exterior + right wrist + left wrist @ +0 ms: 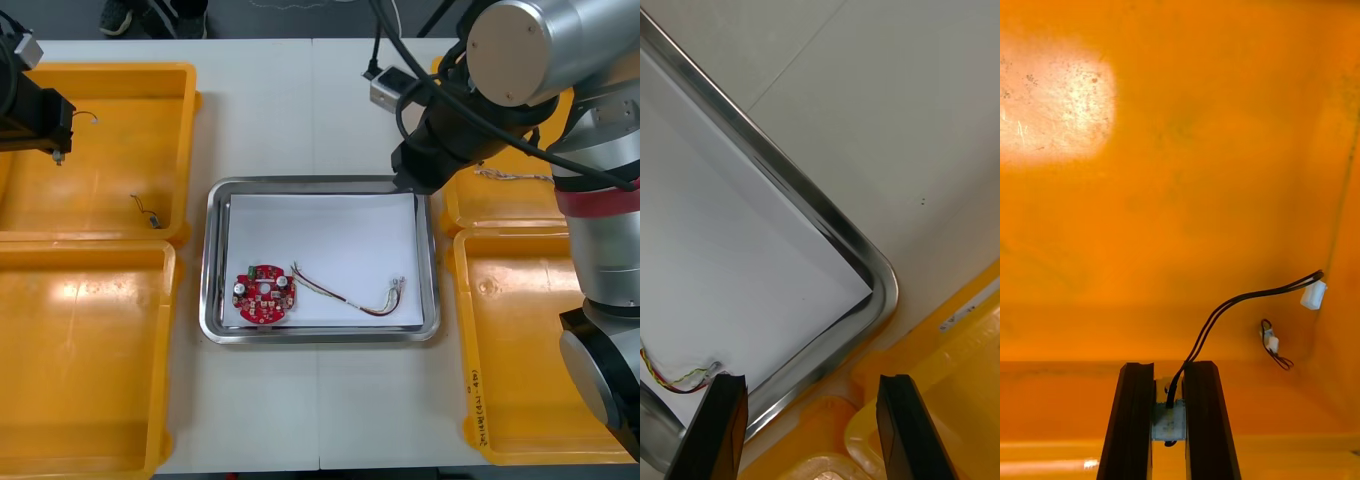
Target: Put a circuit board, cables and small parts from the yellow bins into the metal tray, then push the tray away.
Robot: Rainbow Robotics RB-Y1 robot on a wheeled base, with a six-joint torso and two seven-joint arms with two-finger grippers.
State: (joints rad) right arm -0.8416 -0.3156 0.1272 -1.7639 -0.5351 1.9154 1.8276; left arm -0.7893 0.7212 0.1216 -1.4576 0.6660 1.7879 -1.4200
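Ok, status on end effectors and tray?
Left end effector shut on black cable, over far left yellow bin. Right end effector open over far right corner of tray. Tray holds circuit board, red and yellow cable.

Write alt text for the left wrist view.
The left gripper is shut on the white plug of a black cable, which arcs away over the floor of a yellow bin. A smaller black cable lies farther off by the bin's wall.

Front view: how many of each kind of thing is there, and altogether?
Yellow bins: 4
Metal tray: 1
Circuit board: 1
Cables: 4 (red and yellow cable in tray; black cable in left gripper; loose black cable in far left bin; pale cable in far right bin)
Grippers: 2 (right gripper open by tray's far right corner)
Total: 12
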